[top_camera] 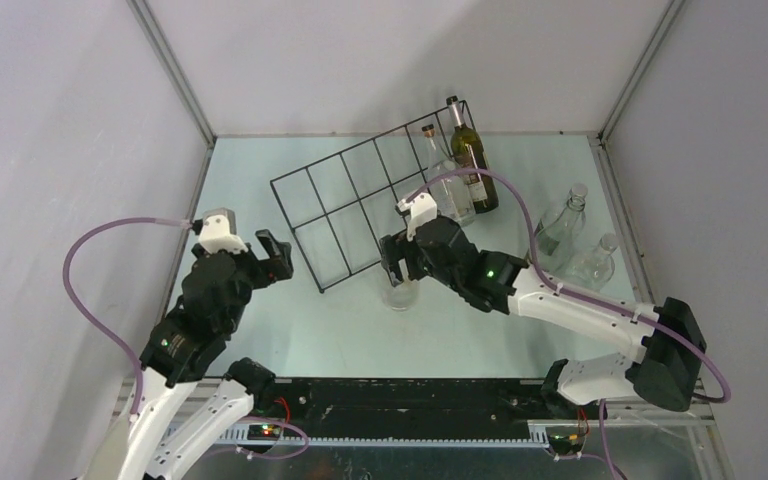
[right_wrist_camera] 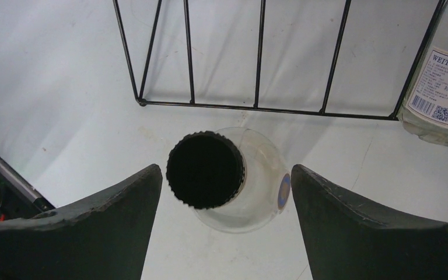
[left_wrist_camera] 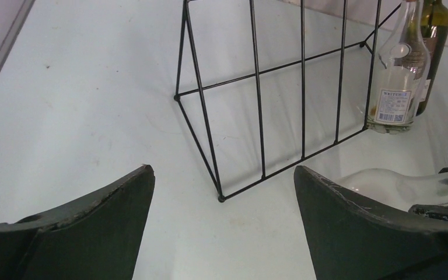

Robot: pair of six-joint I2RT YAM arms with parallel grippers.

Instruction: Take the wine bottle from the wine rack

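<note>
Straddling upright black-capped bottle (right_wrist_camera: 205, 169), right fingers (right_wrist_camera: 93, 227) spread, not touching; left fingers (left_wrist_camera: 87, 224) wide, empty.

A pale green bench (top_camera: 300, 325) sits boxed in by plain grey walls (top_camera: 60, 120) on the left, far and right, with metal posts (top_camera: 173, 70) at both far corners. Lighting is soft and even.

The rack (top_camera: 345, 205) lies slantwise on the table (top_camera: 260, 180), its near end to the left and its far end to the right. An end bottle (top_camera: 450, 195) stands at the far end with a corner bottle (top_camera: 477, 175) just right of it, and a front bottle (right_wrist_camera: 205, 169) stands just before the rack's long side. Well to the right a back bottle (top_camera: 560, 225) stands behind a side bottle (top_camera: 595, 262).
</note>
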